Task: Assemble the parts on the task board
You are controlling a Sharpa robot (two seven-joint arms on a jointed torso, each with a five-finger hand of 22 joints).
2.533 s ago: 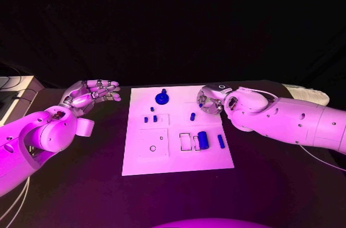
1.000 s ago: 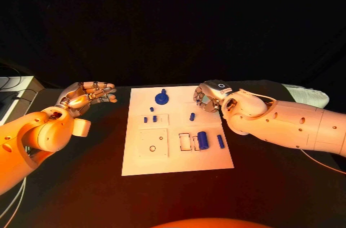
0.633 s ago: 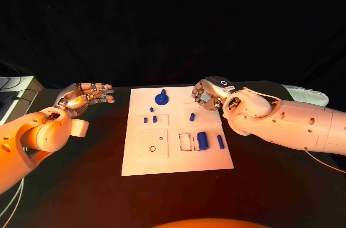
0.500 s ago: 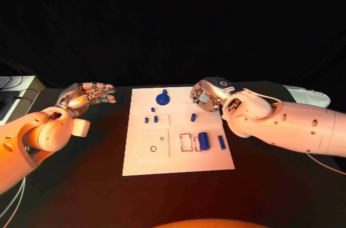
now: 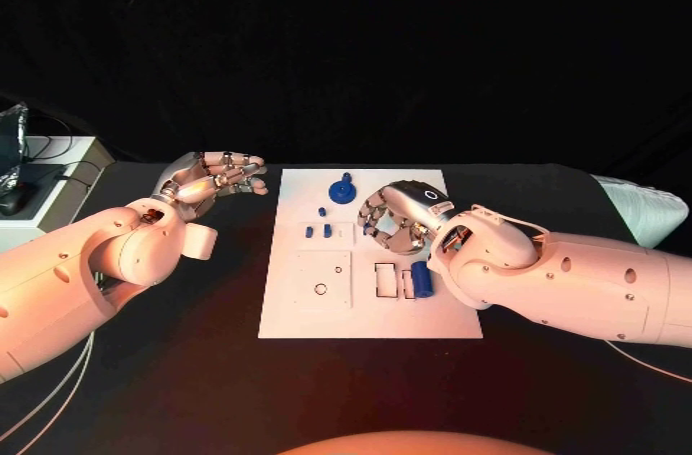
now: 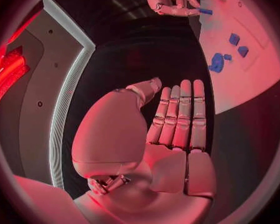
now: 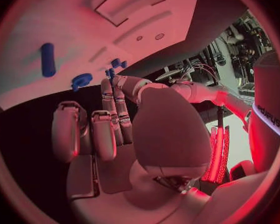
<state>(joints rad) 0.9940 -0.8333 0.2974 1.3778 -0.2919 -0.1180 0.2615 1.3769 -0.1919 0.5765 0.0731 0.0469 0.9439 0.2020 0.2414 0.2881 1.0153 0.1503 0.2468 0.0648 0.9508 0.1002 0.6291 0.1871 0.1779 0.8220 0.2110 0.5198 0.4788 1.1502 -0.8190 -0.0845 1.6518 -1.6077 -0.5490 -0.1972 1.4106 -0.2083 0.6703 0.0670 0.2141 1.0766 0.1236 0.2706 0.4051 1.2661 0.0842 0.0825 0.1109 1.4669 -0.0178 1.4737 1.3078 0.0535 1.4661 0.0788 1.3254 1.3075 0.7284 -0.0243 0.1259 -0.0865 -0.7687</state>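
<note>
The white task board [image 5: 361,315] lies in the middle of the black table. On it are a round blue part [image 5: 343,190] at the far edge, three small blue parts [image 5: 317,231] below that, and a blue cylinder [image 5: 420,278] half hidden by my right arm. My right hand [image 5: 397,220] hovers over the board's middle with its fingers bent and a small blue part in it. In the right wrist view that hand [image 7: 115,134] faces a blue peg [image 7: 47,59]. My left hand [image 5: 216,180] is raised left of the board, open; the left wrist view shows its fingers [image 6: 180,114] straight and side by side.
The board has a square recess [image 5: 323,280] and narrow slots [image 5: 387,280] near its middle. A white box with cables [image 5: 58,175] stands at the table's left edge. A pale object [image 5: 642,205] lies at the right edge.
The camera has shifted. My right hand has moved from the board's far right edge inward over its middle, covering the blue peg there. My left hand stays raised beside the board.
</note>
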